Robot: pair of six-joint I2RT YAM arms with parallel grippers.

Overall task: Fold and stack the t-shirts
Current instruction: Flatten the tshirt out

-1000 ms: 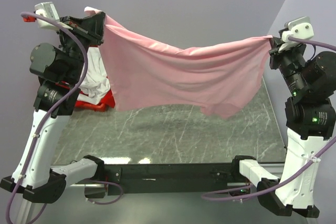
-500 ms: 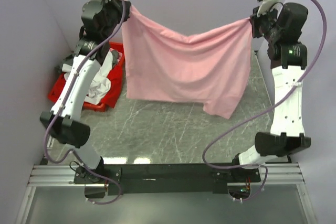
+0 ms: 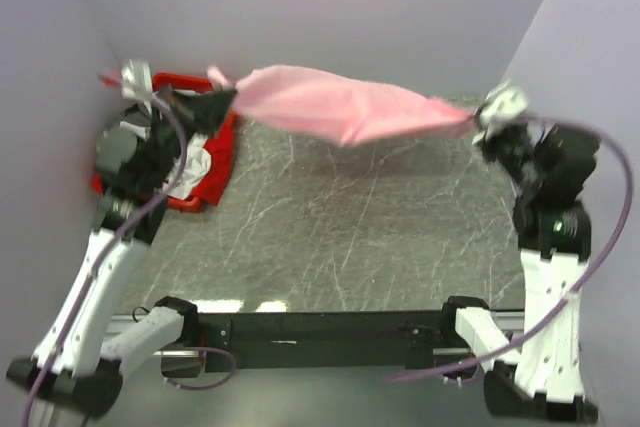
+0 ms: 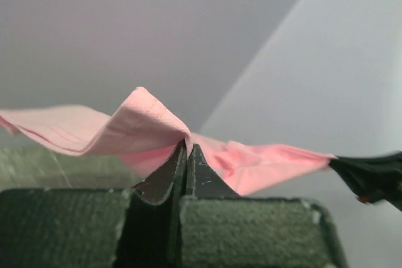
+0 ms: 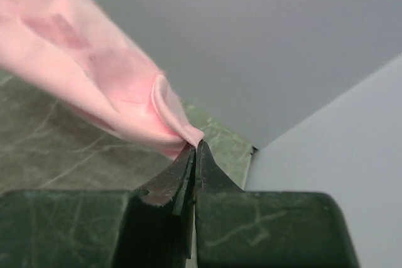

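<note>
A: Where do we have the pink t-shirt [image 3: 340,107]?

B: It hangs across the upper middle of the frame, off the table [image 3: 350,237], near its far edge. Our left gripper [image 4: 187,147] is pinched tight on one edge at upper left, by the red bin [image 3: 228,142]. Our right gripper [image 5: 195,145] is clamped on the opposite corner at upper right.

A: How do we lay it down well?

B: We judge it best to lower both ends level and evenly taut, so the cloth lands flat, clear of the bin.

Desk [image 3: 340,237]: grey marbled top. Item one: red bin [image 3: 222,157], standing near and below my left end effector [image 3: 225,99].
</note>
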